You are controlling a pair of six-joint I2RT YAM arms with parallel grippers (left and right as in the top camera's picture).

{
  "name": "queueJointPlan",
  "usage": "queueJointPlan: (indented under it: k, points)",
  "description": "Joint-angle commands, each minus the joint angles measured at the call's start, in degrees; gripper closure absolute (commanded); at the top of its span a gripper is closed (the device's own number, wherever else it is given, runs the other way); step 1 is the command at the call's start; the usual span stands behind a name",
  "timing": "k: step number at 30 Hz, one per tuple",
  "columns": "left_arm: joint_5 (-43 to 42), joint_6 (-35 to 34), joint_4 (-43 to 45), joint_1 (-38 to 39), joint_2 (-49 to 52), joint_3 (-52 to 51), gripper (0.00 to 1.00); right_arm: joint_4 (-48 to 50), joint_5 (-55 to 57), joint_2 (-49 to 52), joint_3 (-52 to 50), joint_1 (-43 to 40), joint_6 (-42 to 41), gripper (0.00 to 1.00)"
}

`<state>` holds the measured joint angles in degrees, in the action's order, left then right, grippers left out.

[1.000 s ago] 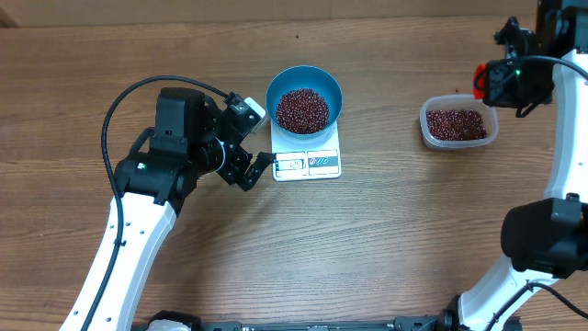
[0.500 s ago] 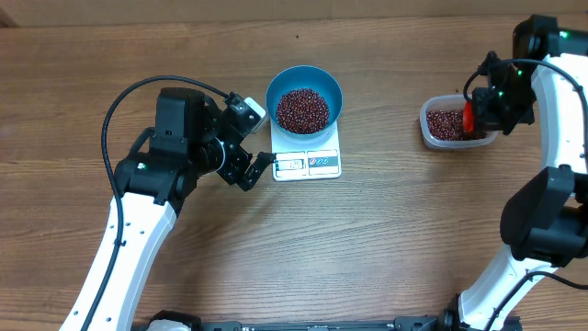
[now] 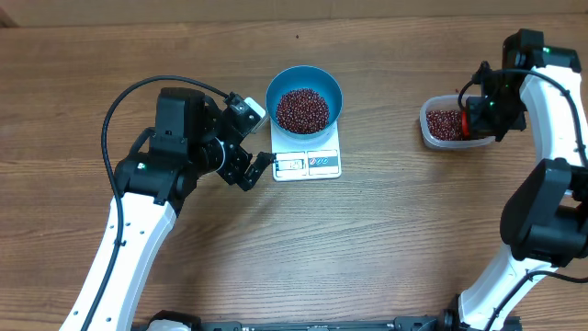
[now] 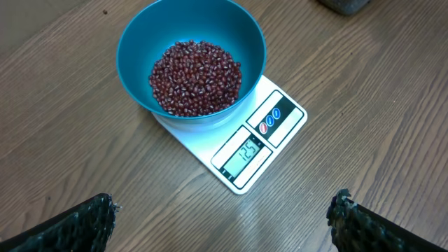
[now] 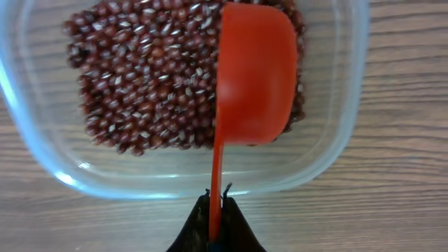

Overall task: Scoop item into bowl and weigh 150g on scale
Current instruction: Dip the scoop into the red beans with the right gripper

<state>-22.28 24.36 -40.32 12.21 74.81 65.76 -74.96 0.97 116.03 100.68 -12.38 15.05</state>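
While the blue bowl (image 3: pixel 274 92) of beans (image 3: pixel 302 109) sits on the scale (image 3: pixel 308 164) overhead, the left fingers (image 3: pixel 260 163) stand wide apart beside it. Left wrist: the display (image 4: pixel 246 152) shows 125. Right wrist: the right fingers (image 5: pixel 217 225) clamp a red scoop (image 5: pixel 255 77) over beans in the clear tub (image 5: pixel 336 140).

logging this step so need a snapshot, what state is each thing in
scale: on, display appears to read 125
blue bowl: sitting on the scale, partly full
clear tub: open, apart from the scale
beans: a heap in the blue bowl, more in the clear tub
red scoop: held by its handle over the clear tub
left hand: open, empty
right hand: shut on the red scoop's handle
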Motion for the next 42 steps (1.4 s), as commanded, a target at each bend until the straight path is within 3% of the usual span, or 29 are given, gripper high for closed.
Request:
queueJointPlan:
  k: [1, 13, 42]
  points:
    - [-0.17, -0.37, 0.04, -0.57, 0.11, 0.20, 0.01, 2.21, 3.56, 0.00, -1.25, -0.24, 0.22, 0.96]
    - [-0.15, -0.39, 0.04, -0.57, 0.11, 0.20, 0.00, 2.67, 3.34, 2.38, -2.38, 0.04, 1.77, 0.96]
    - [-0.15, -0.37, 0.02, -0.57, 0.11, 0.17, 0.01, -0.15, -22.73, 2.78, -2.38, 0.48, 3.19, 0.96]
